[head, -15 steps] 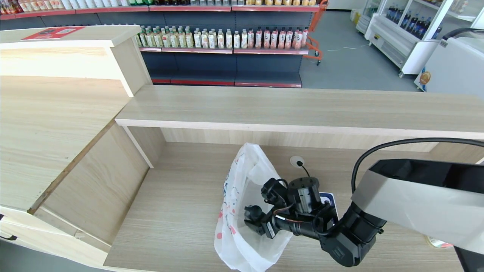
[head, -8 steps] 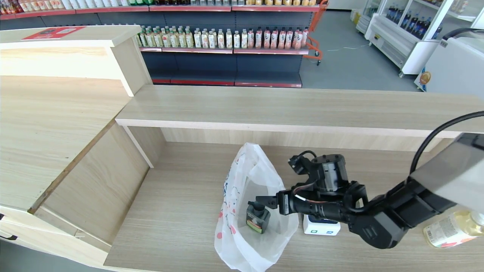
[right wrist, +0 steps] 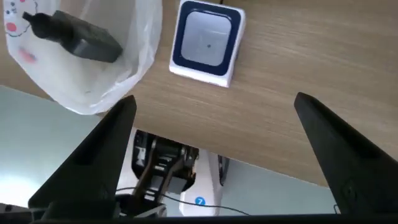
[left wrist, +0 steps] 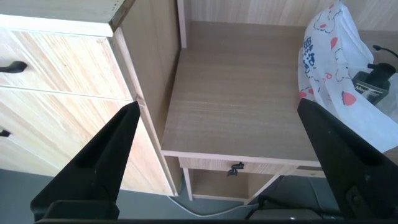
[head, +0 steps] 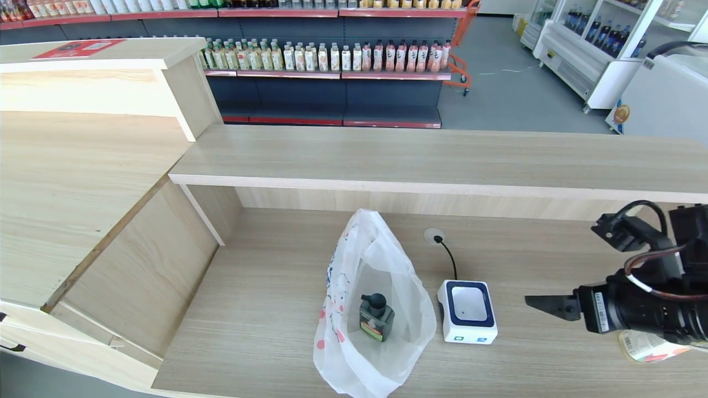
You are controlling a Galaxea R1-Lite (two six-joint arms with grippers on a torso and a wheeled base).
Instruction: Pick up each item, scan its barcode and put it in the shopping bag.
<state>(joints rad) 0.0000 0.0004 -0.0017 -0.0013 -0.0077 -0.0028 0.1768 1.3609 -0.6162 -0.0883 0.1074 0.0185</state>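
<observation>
A white shopping bag [head: 354,287] with red and blue prints stands open on the lower counter. A dark pump bottle [head: 376,317] stands inside it, seen as well in the right wrist view [right wrist: 81,37] and the left wrist view [left wrist: 371,83]. Just right of the bag sits the white and blue barcode scanner [head: 468,311] [right wrist: 208,40]. My right gripper [head: 545,305] [right wrist: 214,102] hangs open and empty, right of the scanner. Beneath that arm lies a clear bottle [head: 644,345], mostly hidden. My left gripper [left wrist: 219,106] is open and empty, raised near the counter's left front corner.
A raised wooden ledge [head: 442,160] runs behind the lower counter, and a side panel [head: 144,276] closes it on the left. The scanner's cable [head: 448,254] runs to a grommet behind it. Store shelves and fridges stand far back. Drawers [left wrist: 56,124] lie left of the counter.
My right gripper has come out of the bag, leaving the dark pump bottle inside, and has swung right past the scanner. The scanner is now uncovered.
</observation>
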